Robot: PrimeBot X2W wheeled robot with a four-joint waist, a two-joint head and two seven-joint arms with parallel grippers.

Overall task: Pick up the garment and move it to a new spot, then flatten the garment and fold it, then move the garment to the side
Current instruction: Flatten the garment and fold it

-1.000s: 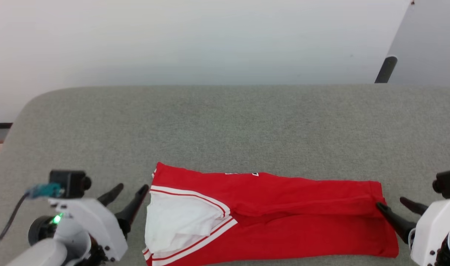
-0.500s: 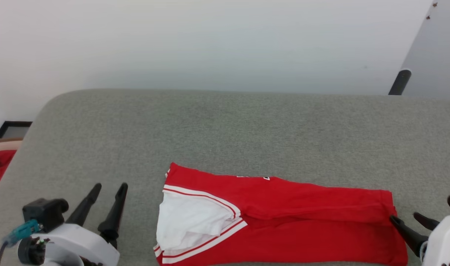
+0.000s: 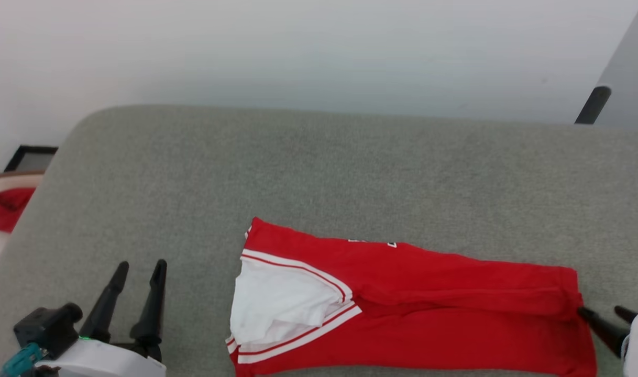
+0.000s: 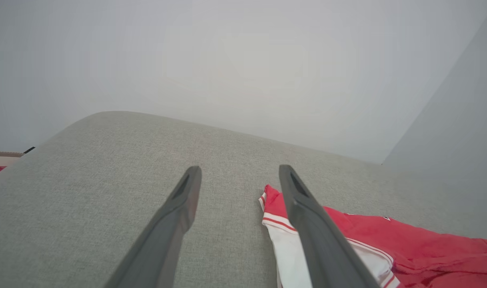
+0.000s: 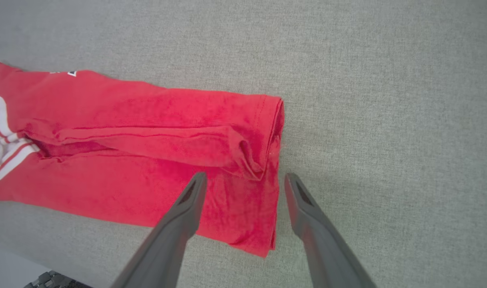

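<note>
Garment (image 3: 429, 314) folded, right hand (image 5: 244, 176) straddling hem (image 5: 276, 152)

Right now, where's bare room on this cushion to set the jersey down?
The far half of the grey cushion, between the jersey and the wall, is bare. So is the strip between the left end effector and the white sleeve. Crowded at near right: the right end effector straddles the hem.
</note>
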